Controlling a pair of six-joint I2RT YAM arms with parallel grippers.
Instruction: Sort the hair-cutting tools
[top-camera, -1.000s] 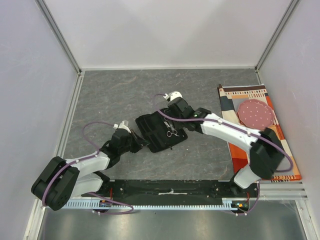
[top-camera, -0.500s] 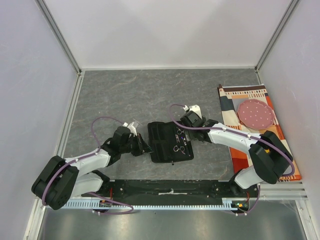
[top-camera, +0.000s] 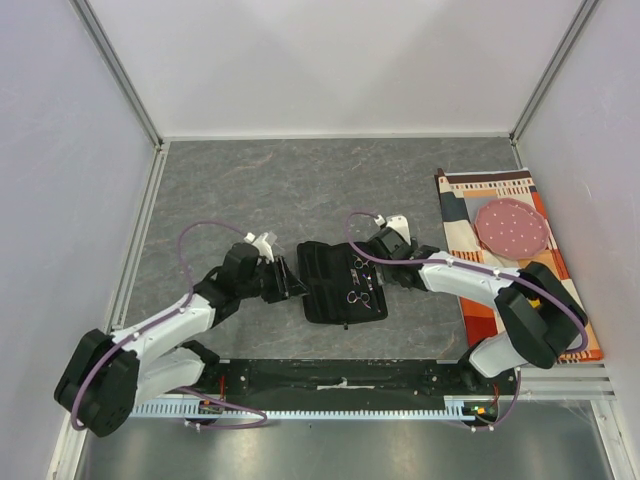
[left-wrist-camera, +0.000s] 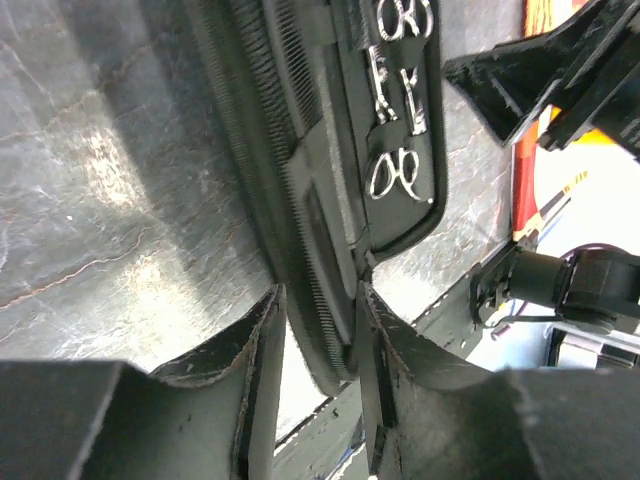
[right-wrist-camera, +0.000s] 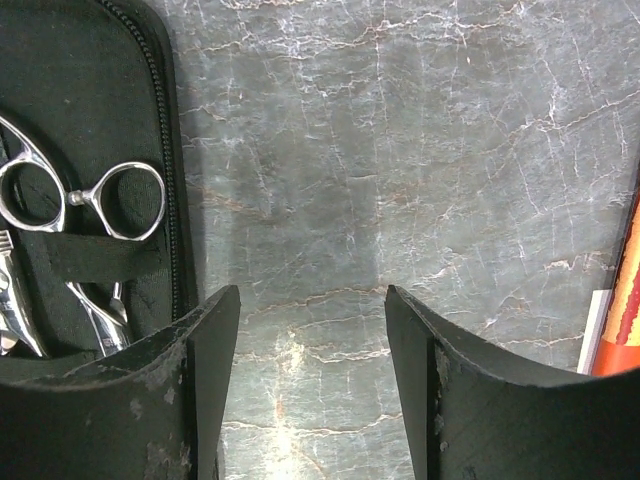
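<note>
Two slim silver metal scissors (top-camera: 357, 297) lie strapped in the open black fabric pouch (top-camera: 322, 285) by the table's (top-camera: 250, 190) near edge. Left gripper (left-wrist-camera: 315, 300), slightly apart, straddles its rim; right gripper (right-wrist-camera: 310, 300) gapes empty beside it. Better pin the pouch before sliding scissors out.

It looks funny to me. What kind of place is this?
Probably a robot testing booth: two robot arms bolted at a grey table, plain white walls around it, scissors in a black pouch.
</note>
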